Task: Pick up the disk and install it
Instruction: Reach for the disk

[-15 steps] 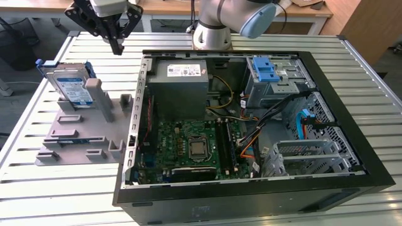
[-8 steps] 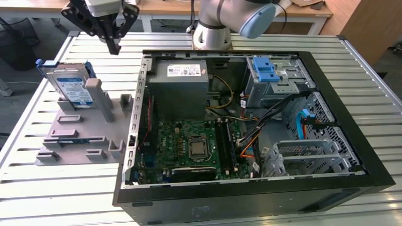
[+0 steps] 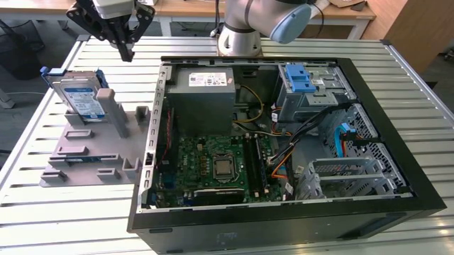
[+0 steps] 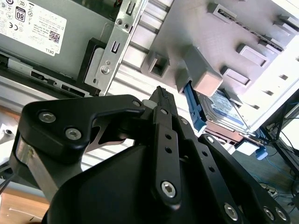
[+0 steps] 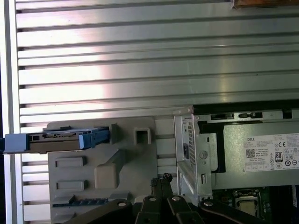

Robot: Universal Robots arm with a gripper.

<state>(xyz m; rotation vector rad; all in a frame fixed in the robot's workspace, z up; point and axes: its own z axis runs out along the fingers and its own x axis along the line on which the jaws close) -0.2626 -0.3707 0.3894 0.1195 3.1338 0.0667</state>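
I see the black gripper (image 3: 126,53) hanging above the slatted metal table (image 3: 42,212), its fingers pressed together on nothing. The flat silver disk (image 3: 80,101), with its white-blue label and blue plastic frame, stands on edge in the grey plastic holder (image 3: 106,162). It sits beside the open black computer case (image 3: 284,223), apart from the gripper.

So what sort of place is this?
Likely a computer-assembly test bench: an open black desktop computer case with green motherboard on a slatted aluminium table, beside a grey plastic fixture holding the silver, blue-framed disk.
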